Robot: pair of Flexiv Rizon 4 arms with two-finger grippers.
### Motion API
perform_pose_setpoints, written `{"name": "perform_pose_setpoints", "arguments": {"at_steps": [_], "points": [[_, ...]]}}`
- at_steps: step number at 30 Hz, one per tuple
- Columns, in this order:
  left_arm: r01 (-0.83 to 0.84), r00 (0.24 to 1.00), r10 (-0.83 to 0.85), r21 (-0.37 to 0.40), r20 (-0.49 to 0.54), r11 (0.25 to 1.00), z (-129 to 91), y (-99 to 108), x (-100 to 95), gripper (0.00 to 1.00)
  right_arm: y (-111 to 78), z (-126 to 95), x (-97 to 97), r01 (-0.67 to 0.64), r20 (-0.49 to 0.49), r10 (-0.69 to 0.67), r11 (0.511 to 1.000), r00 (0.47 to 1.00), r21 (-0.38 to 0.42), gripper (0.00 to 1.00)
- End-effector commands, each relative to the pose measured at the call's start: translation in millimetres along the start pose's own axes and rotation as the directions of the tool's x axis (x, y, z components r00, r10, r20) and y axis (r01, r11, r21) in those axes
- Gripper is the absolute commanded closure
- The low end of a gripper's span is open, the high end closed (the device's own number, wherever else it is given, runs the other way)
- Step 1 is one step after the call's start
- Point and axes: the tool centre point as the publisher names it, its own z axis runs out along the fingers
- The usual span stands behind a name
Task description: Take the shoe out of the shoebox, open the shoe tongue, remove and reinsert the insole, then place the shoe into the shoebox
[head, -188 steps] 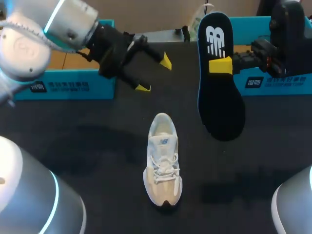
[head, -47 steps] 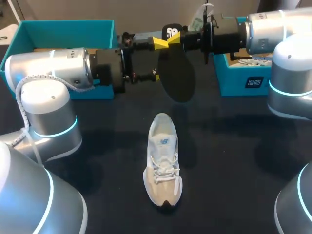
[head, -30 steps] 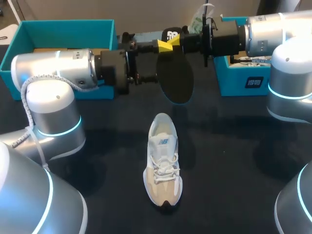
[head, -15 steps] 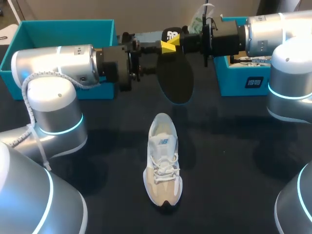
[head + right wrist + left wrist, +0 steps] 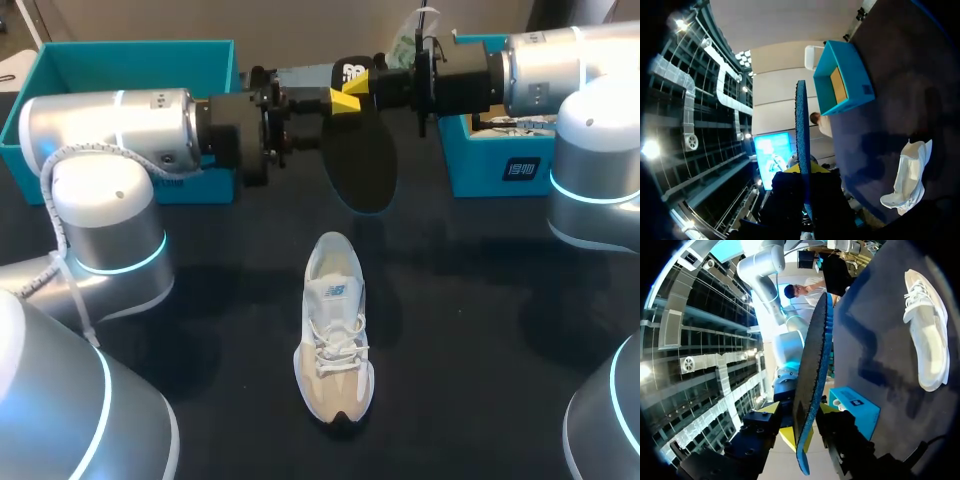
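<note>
Shoe out of its box and insole out of the shoe: by our reading those steps are done, while refitting the insole and boxing the shoe are left.

At far left on the worktop stands the open teal left shoebox. Our left pincer comes in from that side, level with the insole. The left wrist view shows the insole edge-on just ahead of it, but the pincer has not clamped yet.

The insole hangs toe end down over the far middle of the worktop, clear of it. Nearer us in the middle, the white shoe lies sole down, toe toward us, touched by neither arm.

Our right pincer is clamped on the insole's heel end. The right shoebox, also teal, stands at far right.
</note>
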Motion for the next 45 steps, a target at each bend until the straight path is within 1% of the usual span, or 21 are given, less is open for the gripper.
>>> {"name": "perform_pose_setpoints", "arguments": {"at_steps": [1,6,11,22,35,40,45], "points": [[0.0,1.0,0.0,0.005,-0.003,1.0,-1.9,-1.0,-0.4,0.57,-1.0,0.3,0.3,0.0,0.003,0.001,1.0,1.0,-0.002,1.0],[0.0,1.0,0.0,0.012,-0.007,1.0,-3.2,-2.6,0.0,0.58,-1.0,0.3,0.3,0.0,0.003,0.001,1.0,1.0,-0.002,1.0],[0.004,1.0,-0.004,0.012,-0.011,1.0,-5.7,-3.6,1.5,0.58,0.2,0.4,0.4,0.027,0.004,-0.027,1.0,1.0,-0.006,1.0],[0.01,1.0,-0.009,0.011,-0.014,1.0,-7.2,-3.4,4.0,0.6,2.1,1.4,0.2,0.103,-0.054,-0.103,0.995,0.993,-0.009,1.0],[0.006,1.0,-0.006,0.017,-0.019,1.0,-6.8,-4.1,3.1,0.66,2.2,1.4,0.1,0.107,-0.054,-0.107,0.994,0.993,-0.011,1.0],[0.0,1.0,0.0,0.024,-0.01,1.0,-5.1,-4.8,-2.5,0.69,2.2,1.4,0.1,0.107,-0.054,-0.107,0.994,0.993,-0.011,1.0],[-0.004,1.0,0.004,0.025,-0.006,1.0,-4.4,-4.9,-3.6,0.73,2.2,1.4,0.1,0.107,-0.054,-0.107,0.994,0.993,-0.011,1.0]]}}
